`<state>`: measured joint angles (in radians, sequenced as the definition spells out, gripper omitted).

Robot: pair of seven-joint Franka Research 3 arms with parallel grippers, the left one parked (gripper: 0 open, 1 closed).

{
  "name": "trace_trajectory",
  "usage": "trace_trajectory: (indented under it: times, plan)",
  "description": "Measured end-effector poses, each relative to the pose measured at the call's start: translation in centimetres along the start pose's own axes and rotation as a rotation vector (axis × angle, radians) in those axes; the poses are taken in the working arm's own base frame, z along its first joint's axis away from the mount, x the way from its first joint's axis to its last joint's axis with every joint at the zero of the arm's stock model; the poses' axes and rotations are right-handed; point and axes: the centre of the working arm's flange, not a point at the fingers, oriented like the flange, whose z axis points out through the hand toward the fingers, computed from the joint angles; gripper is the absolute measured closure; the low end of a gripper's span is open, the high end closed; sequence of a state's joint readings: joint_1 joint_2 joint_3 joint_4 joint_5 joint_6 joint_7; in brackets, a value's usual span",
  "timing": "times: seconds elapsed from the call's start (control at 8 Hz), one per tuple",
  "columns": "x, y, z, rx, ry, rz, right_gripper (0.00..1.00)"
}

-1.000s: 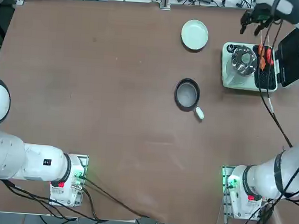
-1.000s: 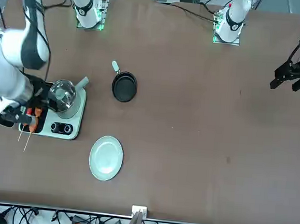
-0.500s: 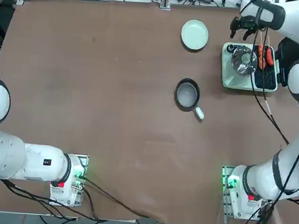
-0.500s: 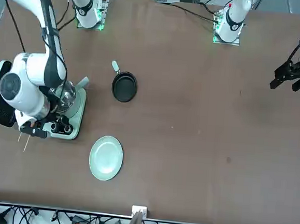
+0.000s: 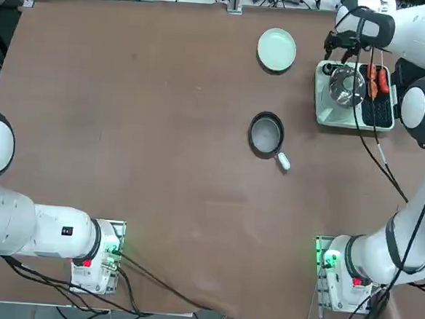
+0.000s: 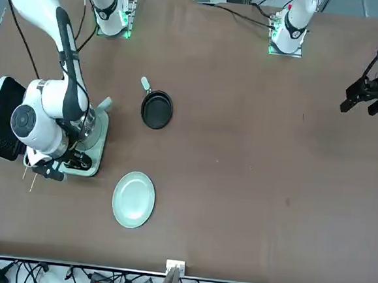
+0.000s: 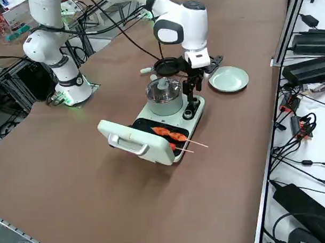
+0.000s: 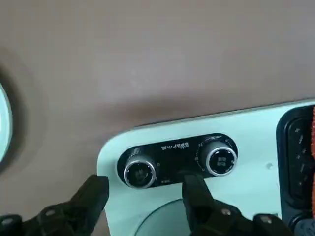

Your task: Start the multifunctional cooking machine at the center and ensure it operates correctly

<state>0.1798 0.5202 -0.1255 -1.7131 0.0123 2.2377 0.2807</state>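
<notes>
Over the table's far right corner, the right gripper [image 8: 142, 206] hangs at the cooking machine's [image 5: 347, 114] control panel.
Fingers [image 8: 93, 196] spread apart, straddling one knob [image 8: 139, 173]; nothing gripped.

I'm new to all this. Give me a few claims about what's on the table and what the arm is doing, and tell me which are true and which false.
1. The right gripper is open above the cooking machine's two knobs. True.
2. Skewered food lies on the grill plate. True.
3. The frying pan holds an egg. False: it is empty.
4. The green plate sits on the machine. False: it rests on the table beside it.
5. The machine's hinged lid is closed. False: it lies open.
</notes>
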Motion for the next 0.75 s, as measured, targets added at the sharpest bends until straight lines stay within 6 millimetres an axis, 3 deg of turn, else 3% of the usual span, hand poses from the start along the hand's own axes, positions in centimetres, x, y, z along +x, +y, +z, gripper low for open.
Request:
trace_trajectory:
  times: [0.75]
  plan:
    - [0.0,-0.1,2.6,-0.010,-0.017,0.063,0.15]
